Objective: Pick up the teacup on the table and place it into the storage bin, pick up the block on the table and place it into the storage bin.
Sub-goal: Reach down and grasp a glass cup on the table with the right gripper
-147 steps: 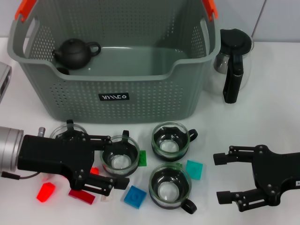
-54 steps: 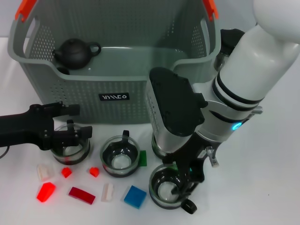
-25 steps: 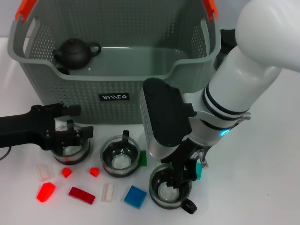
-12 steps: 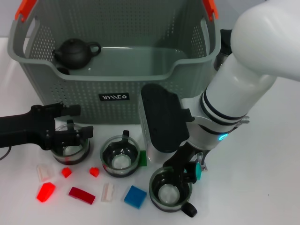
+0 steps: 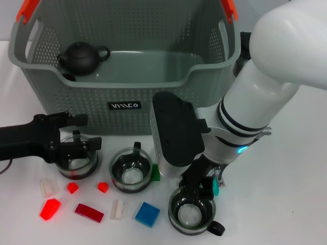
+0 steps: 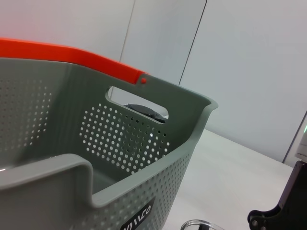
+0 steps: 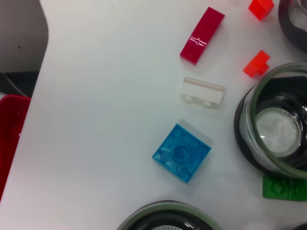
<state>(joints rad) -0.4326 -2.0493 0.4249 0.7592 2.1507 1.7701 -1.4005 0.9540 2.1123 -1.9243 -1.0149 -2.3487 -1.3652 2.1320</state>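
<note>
The glass teacup with a dark holder and a small black handle stands on the white table, directly under the right end effector. Its fingers reach down at the cup's rim, but the wrist hides them, so I cannot tell whether they are apart or clamped on the rim. To do this grasp well, one finger should go inside the rim and one outside, then the lift should be straight up, because the blue square block and a second glass teacup lie just beside the end effector. The large grey perforated storage bin waits behind it. The right arm bends steeply down over the cups. The left end effector hovers well above a third glass teacup; its fingers are open.
</note>
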